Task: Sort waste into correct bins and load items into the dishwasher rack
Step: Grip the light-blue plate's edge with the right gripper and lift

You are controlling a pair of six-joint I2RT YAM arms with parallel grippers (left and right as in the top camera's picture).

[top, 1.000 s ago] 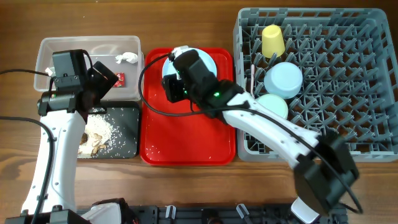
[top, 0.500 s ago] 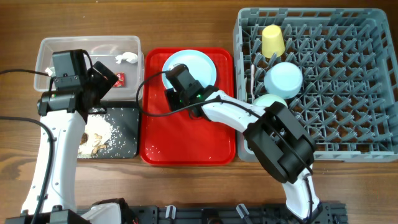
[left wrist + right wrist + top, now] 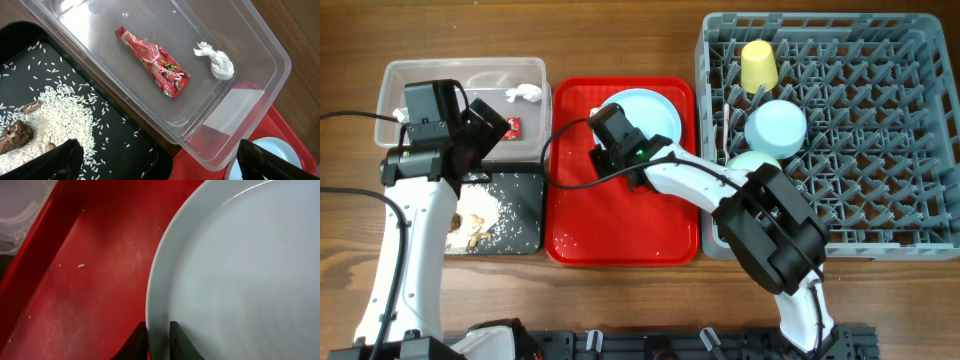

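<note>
Your light-blue plate [image 3: 645, 108] sits on the far half of the red tray [image 3: 620, 225]. The right gripper [image 3: 157, 340] is clenched on the plate's rim, one finger on each side of the edge, on the side nearest the tray's centre. Left of the red tray, the clear tub [image 3: 400, 85] holds the red wrapper [image 3: 155, 62] and the tissue [image 3: 217, 62]. The black tray [image 3: 525, 215] next to it holds rice and brown scraps [image 3: 55, 115]. Your left gripper [image 3: 167, 160] hangs over those two bins, spread wide and gripping nothing. Right of the red tray, the rack [image 3: 880, 200] holds the yellow cup [image 3: 758, 62], the light-blue bowl [image 3: 776, 128] and the pale-green bowl [image 3: 760, 165].
</note>
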